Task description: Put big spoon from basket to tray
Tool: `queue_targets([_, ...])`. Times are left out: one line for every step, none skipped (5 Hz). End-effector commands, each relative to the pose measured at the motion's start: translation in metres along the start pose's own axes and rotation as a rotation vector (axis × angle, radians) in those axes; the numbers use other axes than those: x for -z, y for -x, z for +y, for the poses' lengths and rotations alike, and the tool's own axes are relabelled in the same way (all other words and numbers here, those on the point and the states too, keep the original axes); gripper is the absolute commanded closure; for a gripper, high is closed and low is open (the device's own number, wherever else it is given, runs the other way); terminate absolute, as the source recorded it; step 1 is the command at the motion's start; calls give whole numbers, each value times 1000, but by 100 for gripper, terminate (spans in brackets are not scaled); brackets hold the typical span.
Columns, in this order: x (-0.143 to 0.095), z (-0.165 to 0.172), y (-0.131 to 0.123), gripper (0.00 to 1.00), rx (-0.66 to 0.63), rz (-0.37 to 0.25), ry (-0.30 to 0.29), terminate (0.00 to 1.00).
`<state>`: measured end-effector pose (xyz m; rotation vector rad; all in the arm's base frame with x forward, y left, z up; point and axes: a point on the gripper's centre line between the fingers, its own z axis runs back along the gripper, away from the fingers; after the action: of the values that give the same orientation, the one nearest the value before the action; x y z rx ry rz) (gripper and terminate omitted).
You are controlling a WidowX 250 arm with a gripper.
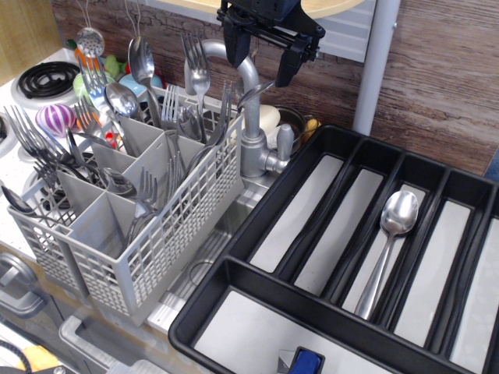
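At the top centre of the frame, the black pincer point(265, 56) hangs above the grey faucet point(251, 117) with its two fingers spread wide apart, gripping nothing and touching nothing; the left finger point(234, 45) points straight down, the right finger point(287, 68) angles down beside the faucet's curved spout.

Lower right, the big spoon point(387, 251) lies flat in the tray point(234, 273), in the third long compartment from the left, resting on the pale grey bottom. Its oval bowl faces up at the far end, toward the upper right of the frame, and its slim handle runs down toward the lower left; the long axis follows the compartment's dividers. The neighbouring long compartments show only their pale bottoms, and a small blue object point(306, 361) sits at the tray's bottom edge.

At left, the light grey basket point(168, 234) stands on the counter, its square compartments crowded with upright forks point(195, 66) and spoons point(140, 62), handles down. Behind it, in the upper left corner, a stove burner point(45, 78) and a purple striped ball point(54, 118) are visible.
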<state>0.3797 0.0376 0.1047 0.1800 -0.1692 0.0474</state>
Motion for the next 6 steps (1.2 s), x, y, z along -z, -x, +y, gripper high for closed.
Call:
queue_targets([0,0,0,0,0,0,0,0])
queue_targets([12,2,-8,0,50,-56,-28,0])
queue_targets([22,2,-16,0,79,-99,-35,0])
queue_targets([27,4,-21,0,89,-121,-56,0])
queue_targets([42,7,-23,0,134,-197,-131,0])
queue_targets([54,11,-23,0,116,-212,-123,0])
